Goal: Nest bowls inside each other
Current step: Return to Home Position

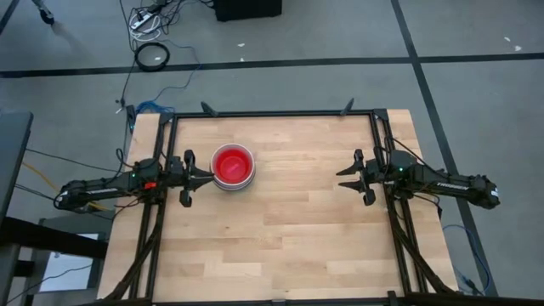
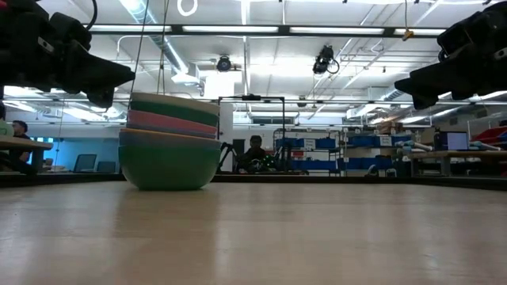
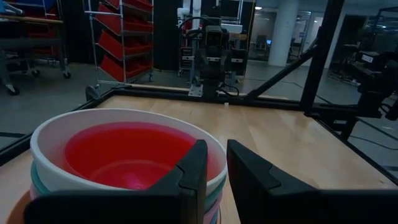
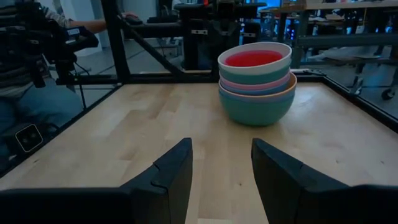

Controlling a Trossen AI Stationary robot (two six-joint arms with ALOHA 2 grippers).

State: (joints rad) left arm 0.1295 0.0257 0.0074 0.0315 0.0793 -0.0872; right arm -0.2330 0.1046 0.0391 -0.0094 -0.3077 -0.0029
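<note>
The bowls point(image 1: 233, 167) stand as one nested stack left of the table's middle. The sage-green outer bowl point(image 2: 169, 165) rests by its base on the wood. Orange, blue, pink, teal and white rims point(image 4: 256, 73) show above it, and a red bowl point(image 3: 124, 155) lies innermost. My left gripper point(image 1: 206, 177) hovers level just left of the stack's top, at about rim height or a little higher, with a narrow gap between its fingers point(image 3: 216, 168) and nothing in it. My right gripper point(image 1: 342, 179) waits at the table's right side, open and empty point(image 4: 221, 168), pointing at the stack.
A black frame rail point(image 1: 272, 113) runs around the table's edges. Bare wood point(image 1: 297, 229) lies between the stack and my right gripper and along the near side. A seated person point(image 4: 25, 74) shows beyond the table in the right wrist view.
</note>
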